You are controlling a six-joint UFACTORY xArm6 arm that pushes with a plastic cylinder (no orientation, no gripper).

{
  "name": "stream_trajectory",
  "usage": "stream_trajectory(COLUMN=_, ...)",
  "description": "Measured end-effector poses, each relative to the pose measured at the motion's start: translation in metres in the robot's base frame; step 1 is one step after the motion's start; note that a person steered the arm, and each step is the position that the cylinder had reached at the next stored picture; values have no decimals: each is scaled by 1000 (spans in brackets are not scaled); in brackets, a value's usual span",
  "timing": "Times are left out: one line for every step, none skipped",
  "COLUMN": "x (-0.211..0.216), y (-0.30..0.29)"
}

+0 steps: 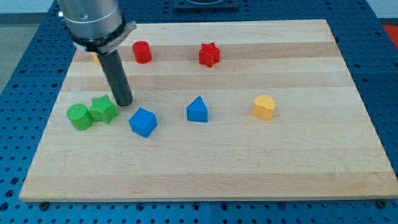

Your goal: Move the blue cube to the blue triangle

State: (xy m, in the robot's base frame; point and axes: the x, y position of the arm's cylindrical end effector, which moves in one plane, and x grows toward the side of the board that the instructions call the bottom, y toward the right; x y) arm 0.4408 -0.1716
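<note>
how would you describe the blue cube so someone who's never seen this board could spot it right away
Start at the wooden board and find my tip near the view's left. Just to the tip's lower right sits the blue cube. The blue triangle on its right shares its colour, but the cube is boxy and flat-topped, not peaked.

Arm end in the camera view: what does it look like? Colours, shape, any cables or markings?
A wide grey metallic cylinder with a dark flanged collar beneath it, narrowing to a straight, dark, glossy rod. My tip is its blunt lower end, by the green star block. No cables or markings are visible.
</note>
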Motion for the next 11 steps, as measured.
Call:
stream_trajectory(x=19, y=-27)
stream_trajectory(x=21, y=-27)
stream_trajectory(x=23, y=-6)
stream_trajectory(x=45, y=-5)
stream_trajectory(x=66, y=-5)
stream_trajectory(x=74, y=-5)
stream_trajectory(x=85, y=4)
stream_trajectory(x=77, y=18)
stream_trajectory(x=45, y=46)
stream_trajectory(x=33, y=84)
stream_trajectory(x=34, y=102)
